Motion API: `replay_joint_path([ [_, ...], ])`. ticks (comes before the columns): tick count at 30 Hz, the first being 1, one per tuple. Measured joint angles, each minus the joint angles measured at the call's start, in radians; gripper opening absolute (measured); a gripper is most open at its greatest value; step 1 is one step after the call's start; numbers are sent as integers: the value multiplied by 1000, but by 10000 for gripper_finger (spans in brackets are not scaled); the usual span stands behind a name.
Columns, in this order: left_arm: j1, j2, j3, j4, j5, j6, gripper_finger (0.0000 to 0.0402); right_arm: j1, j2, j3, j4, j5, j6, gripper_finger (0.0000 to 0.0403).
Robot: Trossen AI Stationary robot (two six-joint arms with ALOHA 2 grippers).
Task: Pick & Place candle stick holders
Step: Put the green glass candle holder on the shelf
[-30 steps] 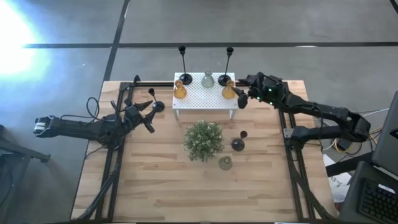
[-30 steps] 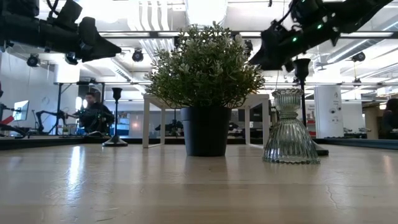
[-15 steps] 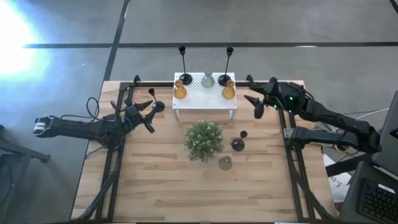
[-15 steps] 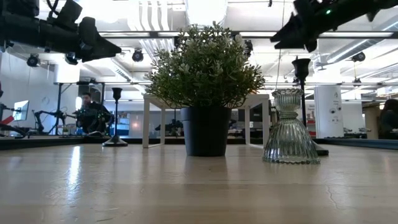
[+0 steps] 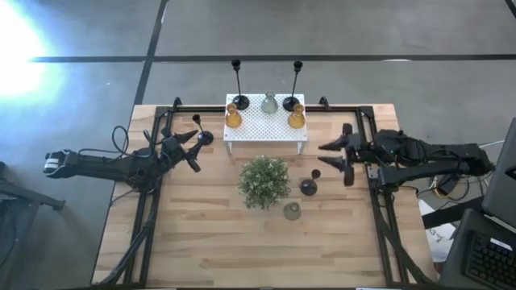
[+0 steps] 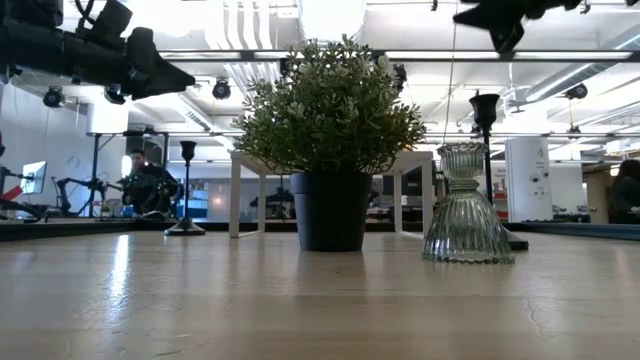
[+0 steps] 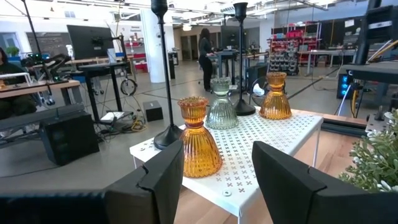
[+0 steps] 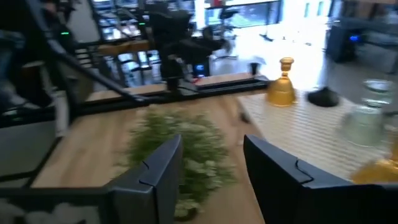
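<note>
The left gripper (image 5: 196,151) hangs above the surface (image 5: 210,242) at its left side, just left of the white perforated stand (image 5: 265,126). Its jaws stand partly apart with nothing between them; the left wrist view looks past them straight at the stand.

The right gripper (image 5: 337,157) hangs over the right side of the surface, right of the green plant (image 5: 264,180). Its jaws are apart and empty.

On the stand sit two amber holders, one at the left (image 5: 233,118) and one at the right (image 5: 297,118), with a clear-grey holder (image 5: 269,103) between them toward the far edge. Two tall black stems on round bases stand at the far corners, one left (image 5: 239,101) and one right (image 5: 293,102).

Down on the surface, right of the plant, lie two more holders: a black one (image 5: 308,188) and a clear ribbed one (image 5: 292,211) nearer. In the low view the clear ribbed holder stands upright beside the plant's black pot (image 6: 330,210).
</note>
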Motion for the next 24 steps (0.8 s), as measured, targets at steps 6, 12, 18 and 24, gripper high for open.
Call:
replay_joint_path([
  [6,0,0,0,0,0,-1,195,233,52,64,-11,137,-6,131],
  [12,0,0,0,0,0,-2,195,484,157,169,-271,450,141,98],
  [18,0,0,0,1,0,-3,195,667,282,189,-402,598,414,79],
  [24,0,0,0,1,0,-4,195,753,380,184,-403,604,654,81],
])
